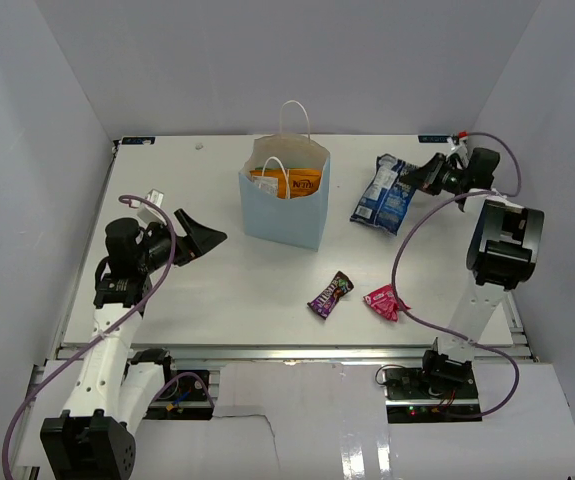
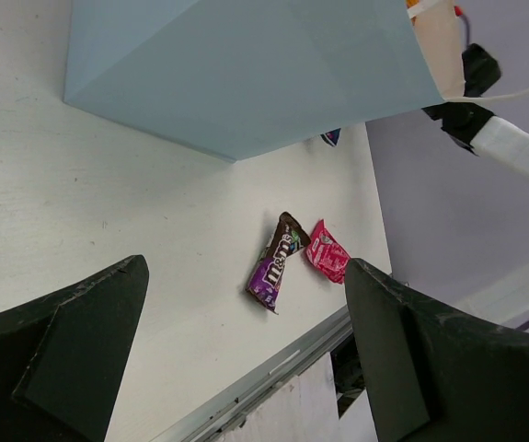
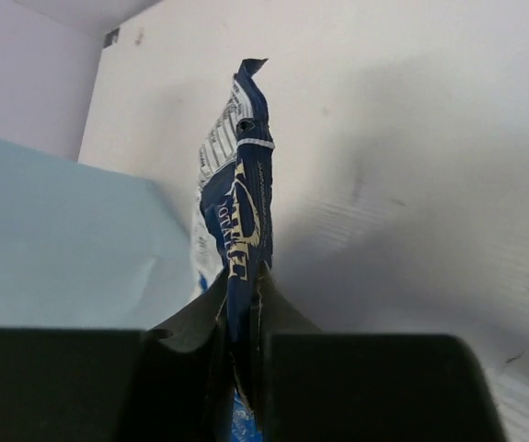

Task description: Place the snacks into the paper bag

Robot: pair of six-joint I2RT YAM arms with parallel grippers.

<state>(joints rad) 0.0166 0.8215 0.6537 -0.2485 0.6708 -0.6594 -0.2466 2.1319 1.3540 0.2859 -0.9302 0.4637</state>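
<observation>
The pale blue paper bag (image 1: 285, 205) stands upright at the back middle of the table, an orange chip bag (image 1: 292, 182) showing inside it. To its right the blue-white bag (image 1: 382, 195) is held up; my right gripper (image 1: 410, 180) is shut on its right edge, the foil (image 3: 238, 221) pinched between the jaws. A small purple packet (image 1: 329, 294) and a small pink-red packet (image 1: 385, 301) lie near the front edge, also seen as the purple packet (image 2: 278, 260) and the pink-red packet (image 2: 326, 250). My left gripper (image 1: 205, 240) hangs open, left of the paper bag (image 2: 246, 64), holding nothing.
White walls close in the table on three sides. A metal rail (image 1: 287, 352) runs along the front edge. The right arm's cable (image 1: 412, 235) loops over the table's right side.
</observation>
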